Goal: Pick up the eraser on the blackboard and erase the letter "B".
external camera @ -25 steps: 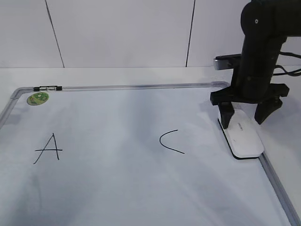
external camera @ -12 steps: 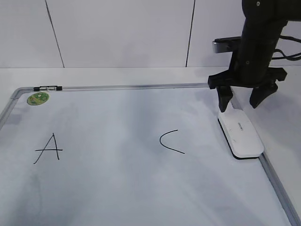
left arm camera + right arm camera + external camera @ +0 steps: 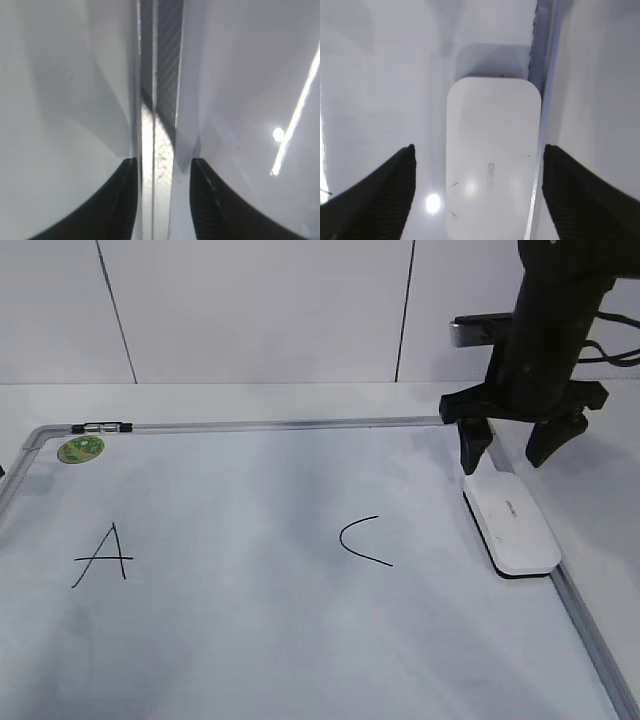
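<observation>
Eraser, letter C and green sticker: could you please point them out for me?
Eraser (image 3: 511, 528), exterior view, middle of its white top.
Letter C (image 3: 344, 540), exterior view, left curve of the stroke.
Green sticker (image 3: 80, 449), exterior view, centre of the disc.

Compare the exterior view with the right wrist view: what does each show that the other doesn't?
Only the exterior shows the letters A and C, the green sticker, most of the blackboard with no B visible on it, and the arm above. Only the right wrist view shows the grey print legibly close. Both show the eraser by the board's right frame, and the right gripper open above it, not touching.
</observation>
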Action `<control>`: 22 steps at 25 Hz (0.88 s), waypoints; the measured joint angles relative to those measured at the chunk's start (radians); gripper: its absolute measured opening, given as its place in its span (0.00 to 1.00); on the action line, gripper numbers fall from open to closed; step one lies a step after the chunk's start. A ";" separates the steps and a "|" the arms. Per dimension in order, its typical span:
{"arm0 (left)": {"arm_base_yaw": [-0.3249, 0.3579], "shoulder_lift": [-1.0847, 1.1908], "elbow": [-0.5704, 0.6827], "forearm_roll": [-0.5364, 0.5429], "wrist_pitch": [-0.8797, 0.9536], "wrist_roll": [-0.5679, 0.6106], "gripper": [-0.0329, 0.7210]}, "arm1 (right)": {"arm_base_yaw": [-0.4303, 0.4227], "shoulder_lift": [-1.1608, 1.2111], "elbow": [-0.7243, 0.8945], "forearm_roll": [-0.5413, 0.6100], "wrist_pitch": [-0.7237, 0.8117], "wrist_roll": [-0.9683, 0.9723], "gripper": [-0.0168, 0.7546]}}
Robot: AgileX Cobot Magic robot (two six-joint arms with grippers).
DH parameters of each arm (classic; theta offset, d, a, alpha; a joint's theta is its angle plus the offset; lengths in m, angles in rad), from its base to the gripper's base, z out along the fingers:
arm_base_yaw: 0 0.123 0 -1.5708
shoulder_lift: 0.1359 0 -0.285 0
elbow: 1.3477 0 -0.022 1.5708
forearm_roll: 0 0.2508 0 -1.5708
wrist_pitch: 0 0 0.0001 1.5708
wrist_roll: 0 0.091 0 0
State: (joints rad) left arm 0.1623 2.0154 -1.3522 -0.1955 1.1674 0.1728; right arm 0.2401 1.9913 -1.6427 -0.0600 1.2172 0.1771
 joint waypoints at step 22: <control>0.000 -0.350 -0.051 0.027 0.049 -0.036 0.37 | 0.000 -0.528 0.192 0.080 0.016 -0.021 0.79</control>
State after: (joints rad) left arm 0.1623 1.6650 -1.4029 -0.1687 1.2167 0.1368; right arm 0.2401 1.4629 -1.4512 0.0195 1.2329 0.1557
